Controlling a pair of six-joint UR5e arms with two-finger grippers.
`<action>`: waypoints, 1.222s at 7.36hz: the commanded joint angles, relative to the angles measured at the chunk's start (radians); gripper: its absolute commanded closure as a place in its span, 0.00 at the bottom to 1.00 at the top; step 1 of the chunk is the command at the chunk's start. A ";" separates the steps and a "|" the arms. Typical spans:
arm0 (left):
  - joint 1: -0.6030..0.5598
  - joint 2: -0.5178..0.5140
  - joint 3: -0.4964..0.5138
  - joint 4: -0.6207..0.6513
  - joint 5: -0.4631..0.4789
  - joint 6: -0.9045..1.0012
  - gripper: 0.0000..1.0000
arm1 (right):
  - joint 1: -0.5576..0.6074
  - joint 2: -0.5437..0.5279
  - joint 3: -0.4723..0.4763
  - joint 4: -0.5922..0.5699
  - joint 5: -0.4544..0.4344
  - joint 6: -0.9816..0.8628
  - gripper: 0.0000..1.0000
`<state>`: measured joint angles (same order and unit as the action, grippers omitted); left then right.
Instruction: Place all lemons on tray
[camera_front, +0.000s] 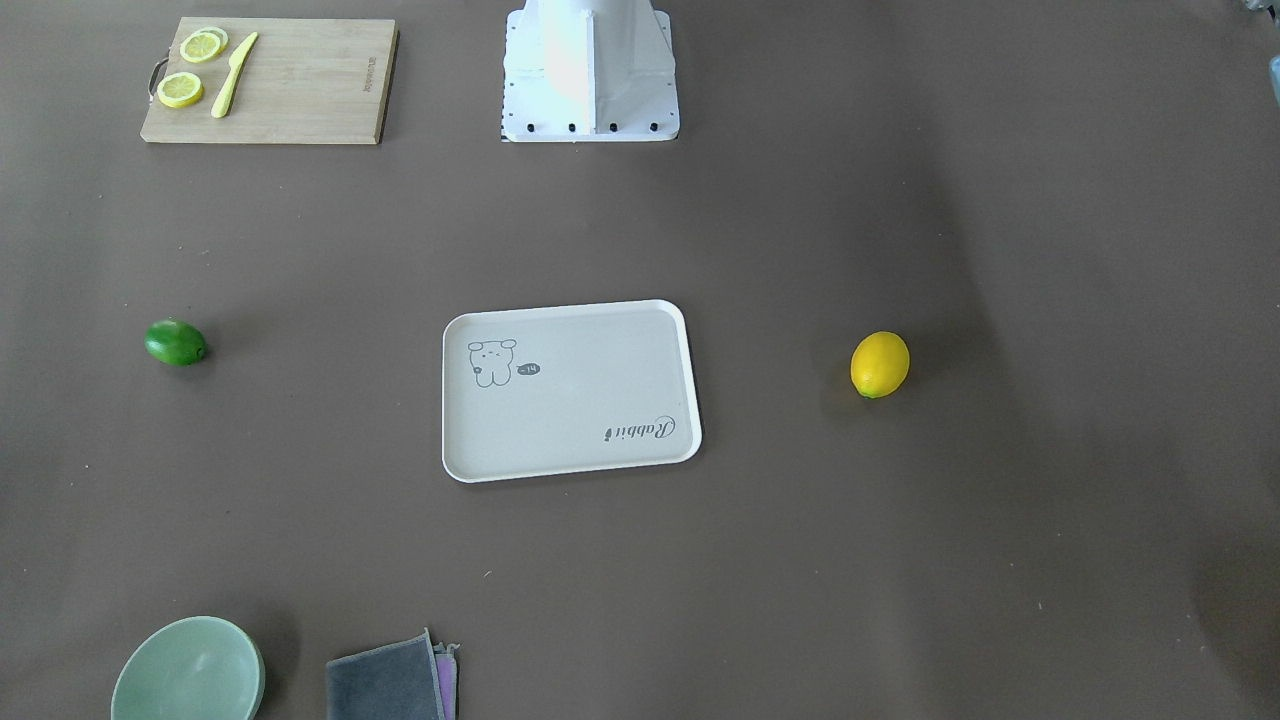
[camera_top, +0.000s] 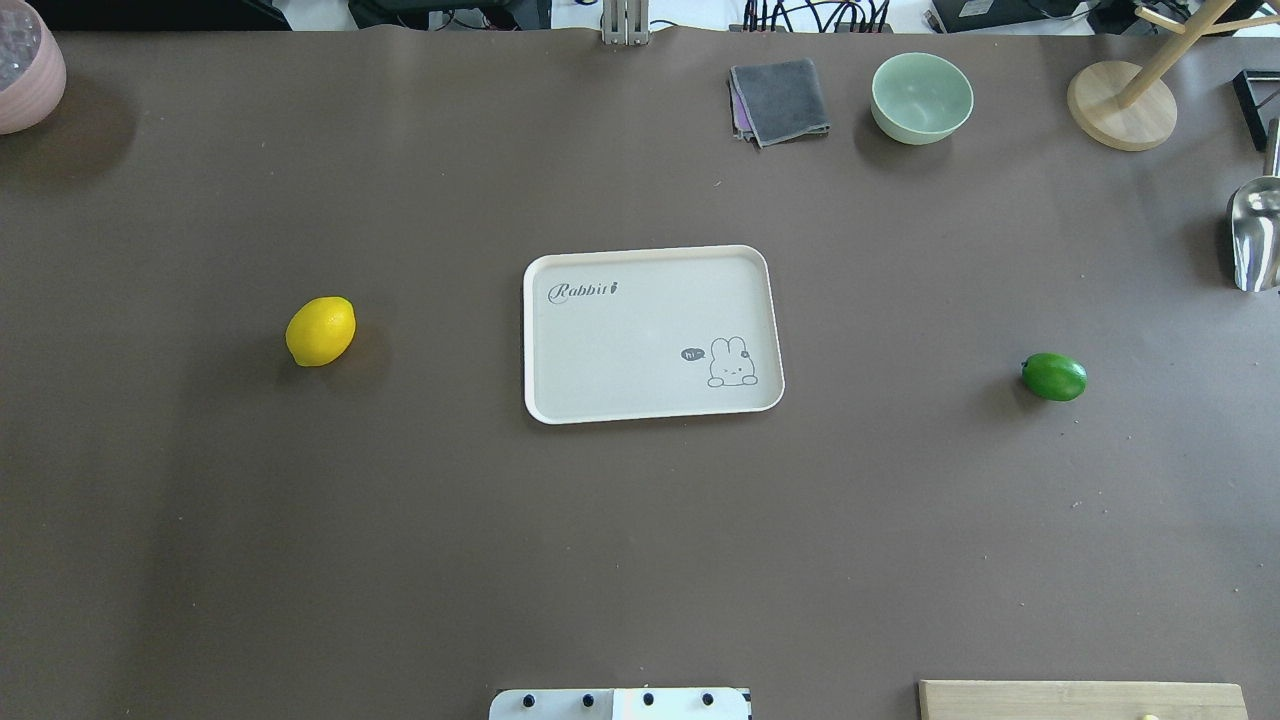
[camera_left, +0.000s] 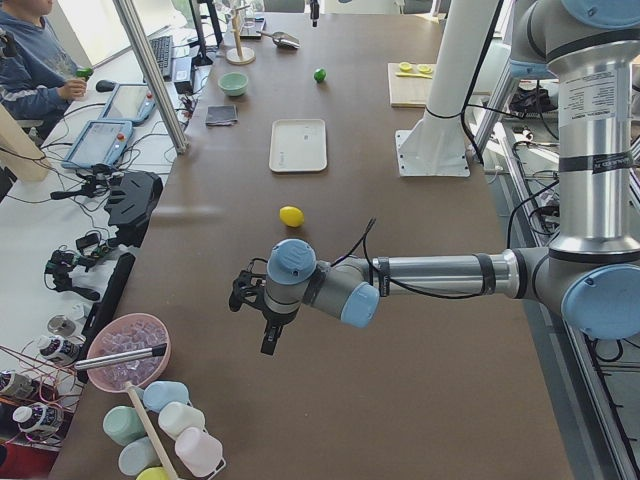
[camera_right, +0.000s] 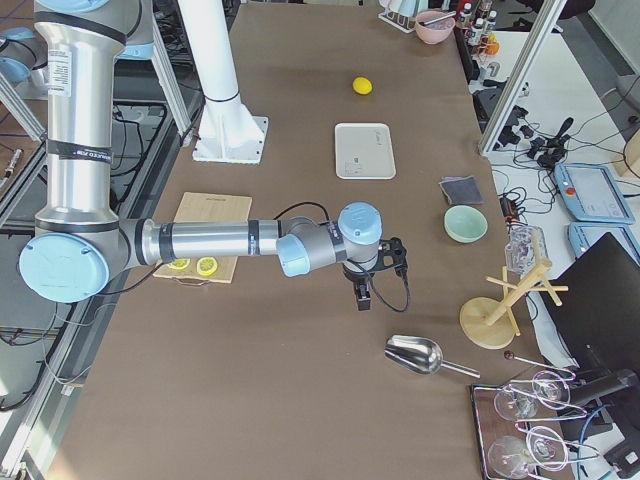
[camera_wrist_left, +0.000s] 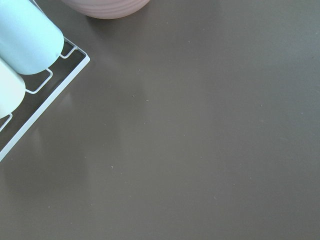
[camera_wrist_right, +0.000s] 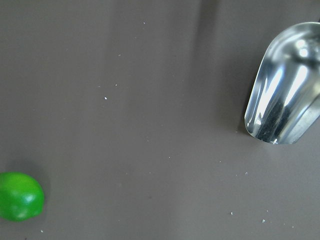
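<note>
The off-white tray (camera_top: 640, 330) lies empty at the table's middle, also in the front view (camera_front: 580, 400). The yellow lemon (camera_top: 320, 331) lies on the table to its left, and the green lemon (camera_top: 1054, 377) to its right, both apart from the tray. My left gripper (camera_left: 268, 342) shows only in the exterior left view, hanging above the table nearer that end than the yellow lemon (camera_left: 291, 216). My right gripper (camera_right: 362, 297) shows in the exterior right view, and its tip at the top edge of the left view. I cannot tell if either is open. The green lemon (camera_wrist_right: 19, 196) sits at the right wrist view's lower left.
A wooden cutting board (camera_front: 300, 80) with lemon slices and a knife lies near the robot's right. A green bowl (camera_top: 921, 97), grey cloth (camera_top: 780, 100), wooden stand (camera_top: 1120, 105), metal scoop (camera_top: 1255, 235) and pink bowl (camera_top: 25, 65) line the far edge and ends.
</note>
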<state>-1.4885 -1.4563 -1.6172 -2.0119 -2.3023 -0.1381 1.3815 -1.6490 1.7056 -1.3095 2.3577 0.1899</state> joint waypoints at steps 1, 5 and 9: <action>-0.001 0.008 -0.019 0.033 -0.032 0.021 0.02 | -0.002 0.005 -0.007 -0.022 -0.047 -0.004 0.00; 0.001 -0.051 -0.081 0.223 -0.129 -0.077 0.02 | -0.002 0.009 -0.015 -0.024 -0.060 0.010 0.00; -0.009 -0.015 -0.099 0.232 -0.091 -0.061 0.02 | -0.004 0.008 -0.014 -0.016 -0.061 0.010 0.00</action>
<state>-1.4967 -1.4793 -1.7136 -1.7802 -2.4008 -0.1988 1.3785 -1.6470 1.6917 -1.3274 2.2973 0.2000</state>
